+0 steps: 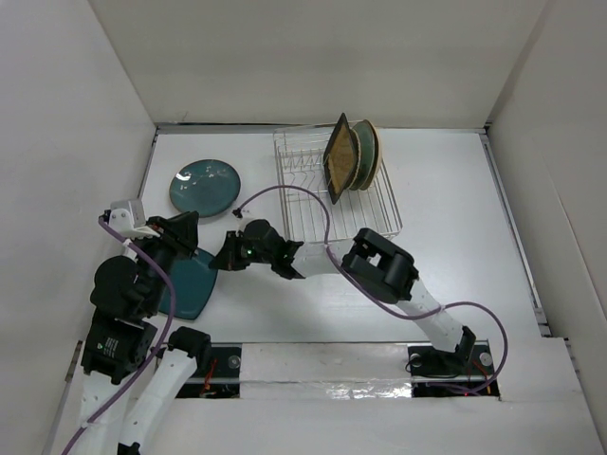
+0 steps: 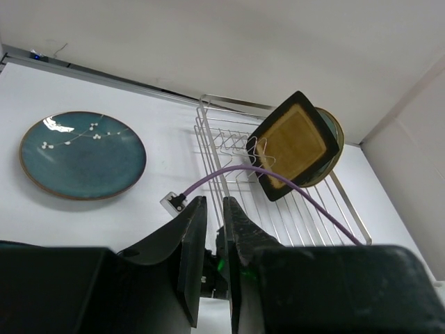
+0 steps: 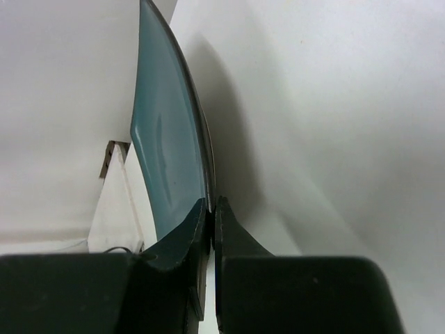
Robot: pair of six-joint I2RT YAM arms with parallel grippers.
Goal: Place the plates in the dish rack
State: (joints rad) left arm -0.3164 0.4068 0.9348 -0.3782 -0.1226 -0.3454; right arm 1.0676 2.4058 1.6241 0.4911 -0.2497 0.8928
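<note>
A plain dark teal plate (image 1: 190,289) lies nearly flat at the near left, seen edge-on as that plate (image 3: 167,139) in the right wrist view. My right gripper (image 1: 225,258) (image 3: 211,202) is shut on its rim. My left gripper (image 1: 190,237) (image 2: 214,200) sits high above the table, jaws nearly together with nothing between them. A flowered teal plate (image 1: 205,187) (image 2: 82,154) lies flat at the back left. The dish rack (image 1: 303,204) (image 2: 229,132) holds a black square plate (image 1: 339,156) (image 2: 295,142) and two round plates (image 1: 365,154) upright.
A purple cable (image 1: 285,190) (image 2: 292,184) arcs from the right arm across the front of the rack, ending in a small connector (image 1: 237,209) (image 2: 172,202). White walls close in the table on the left, back and right.
</note>
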